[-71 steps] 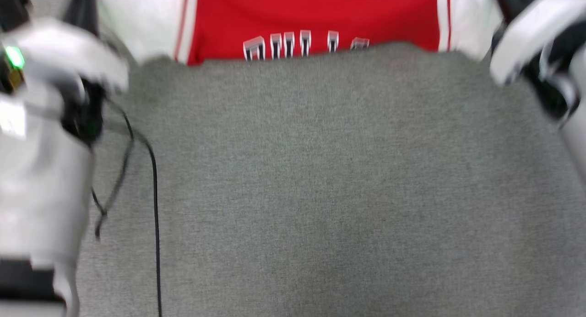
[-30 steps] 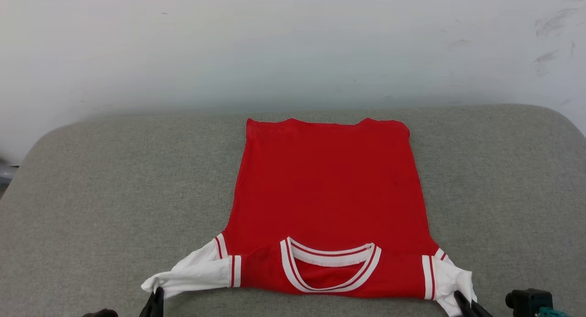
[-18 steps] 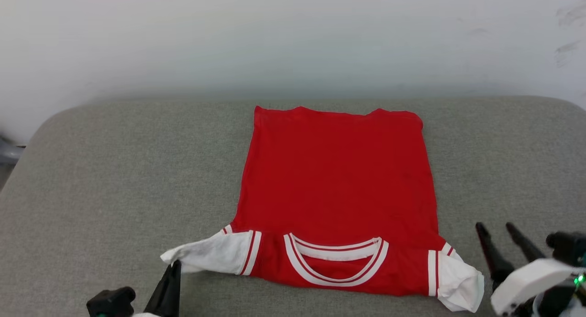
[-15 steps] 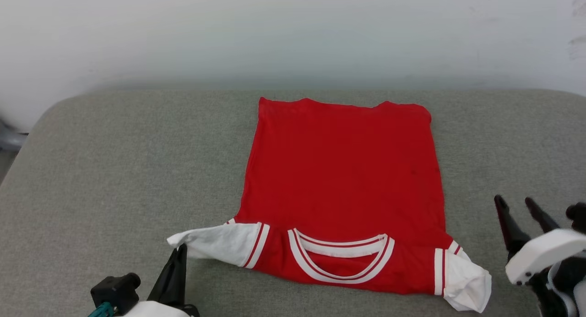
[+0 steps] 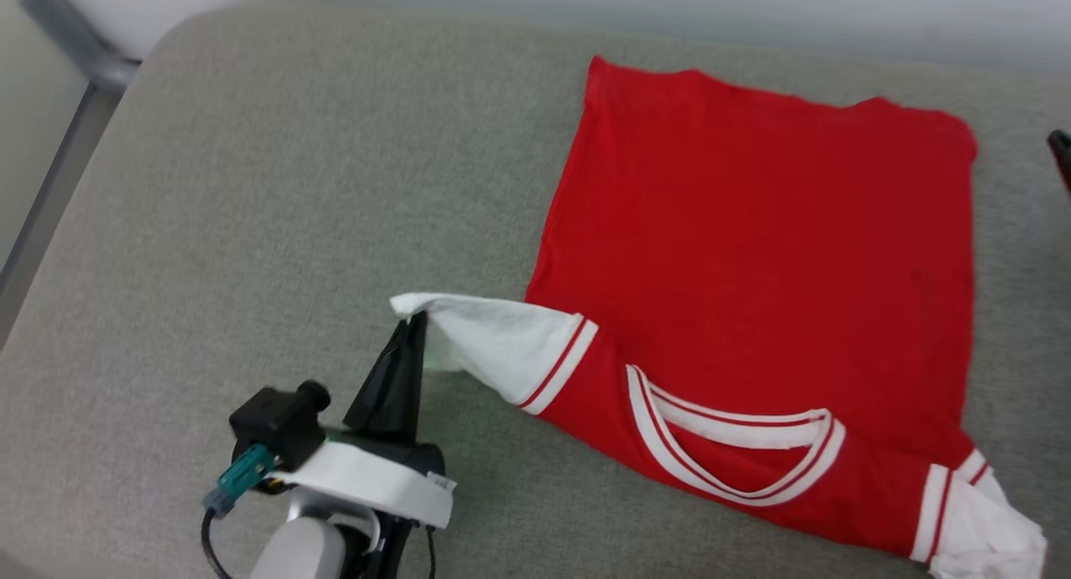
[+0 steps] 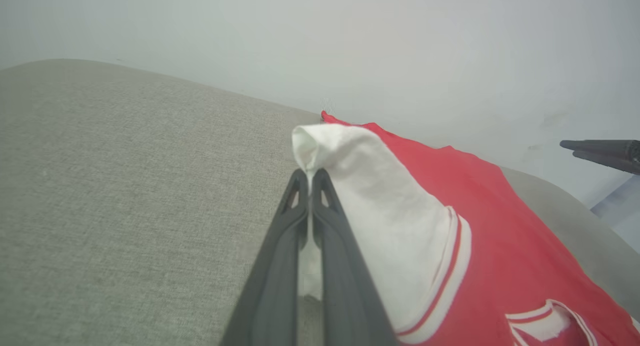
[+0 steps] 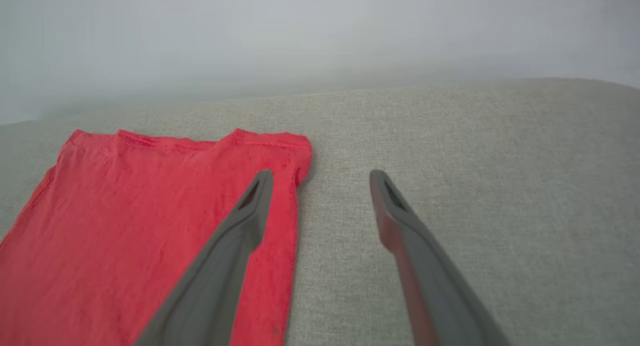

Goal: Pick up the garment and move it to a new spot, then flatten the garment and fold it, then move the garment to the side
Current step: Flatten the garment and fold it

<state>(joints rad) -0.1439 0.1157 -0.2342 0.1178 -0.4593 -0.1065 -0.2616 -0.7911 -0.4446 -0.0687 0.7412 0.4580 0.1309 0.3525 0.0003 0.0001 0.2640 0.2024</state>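
The red garment [image 5: 753, 253] lies flat on the grey cushion, plain side up, its striped collar [image 5: 736, 449] toward me. The "BULLS" lettering is hidden. My left gripper [image 5: 412, 324] is shut on the tip of the white left sleeve [image 5: 494, 340], lifting it off the cushion; the left wrist view shows the sleeve [image 6: 380, 206] draped over the closed fingertips [image 6: 310, 178]. My right gripper [image 7: 320, 178] is open above the far right corner of the garment [image 7: 150, 226], one finger over the red cloth, the other over bare cushion. A dark fingertip [image 5: 1061, 148] of it shows at the head view's right edge.
The grey cushion [image 5: 276, 186] spreads wide to the left of the garment. A pale wall stands behind it. A metal frame leg [image 5: 63, 27] runs past the cushion's far left corner. The other white sleeve [image 5: 987, 529] lies crumpled at the lower right.
The head camera has swung left and down. My left gripper has lifted the white sleeve tip. My right gripper has let go of the other sleeve and moved away to the garment's far right corner.
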